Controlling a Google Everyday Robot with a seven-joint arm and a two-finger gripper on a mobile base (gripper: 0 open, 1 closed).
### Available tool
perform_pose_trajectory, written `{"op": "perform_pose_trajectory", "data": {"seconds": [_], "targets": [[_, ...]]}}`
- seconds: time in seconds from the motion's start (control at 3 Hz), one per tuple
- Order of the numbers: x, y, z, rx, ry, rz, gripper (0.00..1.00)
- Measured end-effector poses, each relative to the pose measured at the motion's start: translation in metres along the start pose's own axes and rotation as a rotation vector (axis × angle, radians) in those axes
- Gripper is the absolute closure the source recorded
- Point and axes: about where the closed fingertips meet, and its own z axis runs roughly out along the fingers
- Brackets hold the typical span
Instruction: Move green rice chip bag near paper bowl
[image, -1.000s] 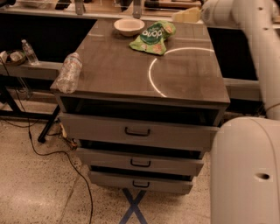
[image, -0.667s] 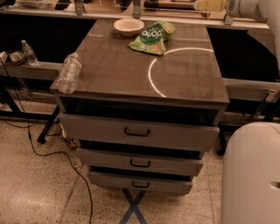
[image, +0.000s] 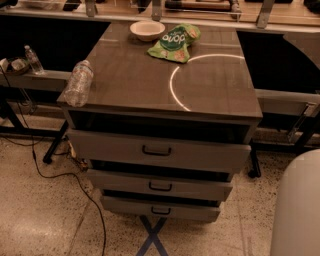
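- Crumpled green bag (image: 175, 41) flat on the far part of the cabinet top (image: 215, 95), dark green label patch facing up.
- Cream-white bowl (image: 147, 30) upright at the far edge, just left of the bag. Touching or slightly apart, cannot tell.
- Clear bottle (image: 78, 83) on its side at the front left corner of the top, well apart from both.
- Three drawers (image: 156, 150) below, each pulled out a little.
- White robot body (image: 297, 210) at lower right.
- Out of frame: the gripper, so open or shut cannot be told.
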Motion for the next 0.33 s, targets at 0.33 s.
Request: {"op": "perform_pose_trajectory", "data": {"seconds": [0.33], "targets": [[0.0001, 0.0001, 0.0001, 0.0, 0.0, 0.0, 0.0]]}}
